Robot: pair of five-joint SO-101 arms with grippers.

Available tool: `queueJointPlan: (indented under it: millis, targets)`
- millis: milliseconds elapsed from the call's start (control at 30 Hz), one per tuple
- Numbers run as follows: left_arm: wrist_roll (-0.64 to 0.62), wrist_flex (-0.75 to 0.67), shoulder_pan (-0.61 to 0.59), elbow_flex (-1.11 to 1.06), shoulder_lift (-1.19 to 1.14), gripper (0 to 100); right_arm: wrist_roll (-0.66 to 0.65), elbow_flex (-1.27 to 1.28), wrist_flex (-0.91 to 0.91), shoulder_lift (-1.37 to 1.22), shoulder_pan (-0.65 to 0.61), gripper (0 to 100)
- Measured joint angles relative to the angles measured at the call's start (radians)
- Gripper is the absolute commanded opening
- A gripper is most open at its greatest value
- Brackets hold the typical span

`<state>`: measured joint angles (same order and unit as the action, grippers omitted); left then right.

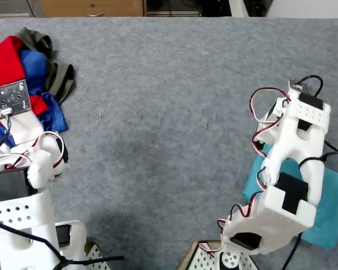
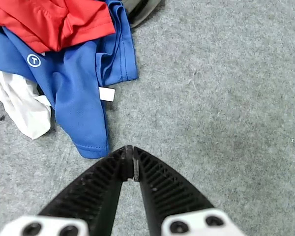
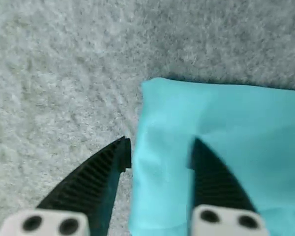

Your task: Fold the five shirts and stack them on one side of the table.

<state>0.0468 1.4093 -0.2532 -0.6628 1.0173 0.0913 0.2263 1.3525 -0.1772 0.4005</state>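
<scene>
Blue shirt [image 2: 78, 93] looked limp, light, best pinched at hem; left gripper [image 2: 132, 163] was clenched empty, right gripper [image 3: 161, 146] splayed astride teal shirt [image 3: 236, 137].

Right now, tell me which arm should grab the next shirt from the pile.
Left. The left gripper, shut, is just short of the blue shirt in the pile. The right gripper is open over the teal shirt, across the table from it.

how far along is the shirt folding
One looks done: the teal shirt lies folded at the table's right side, with the right gripper open over its edge. Nothing is held; the left gripper is shut near the blue shirt. Left to fold: that one, the red shirt, white shirt and olive shirt, all crumpled.
</scene>
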Motion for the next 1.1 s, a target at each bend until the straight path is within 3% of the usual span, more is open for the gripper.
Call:
queueJointPlan:
  millis: [400, 600, 700, 900, 1100]
  targets:
    - [0.029, 0.000, 0.000, 0.000, 0.000, 2, 0.000, -0.002, -0.044, -0.120, 0.000, 15.1]
    - [0.066, 0.000, 0.000, 0.000, 0.000, 2, 0.000, -0.002, -0.046, -0.127, -0.003, 28.2]
    - [0.066, -0.014, 0.000, 0.000, 0.000, 2, -0.014, -0.002, -0.063, -0.130, -0.003, 24.0]
    - [0.066, -0.025, 0.000, 0.000, 0.000, 2, -0.023, 0.023, -0.160, -0.130, 0.002, 2.3]
    - [0.066, -0.026, 0.000, 0.000, 0.000, 2, -0.025, 0.023, -0.173, -0.130, 0.002, 1.2]
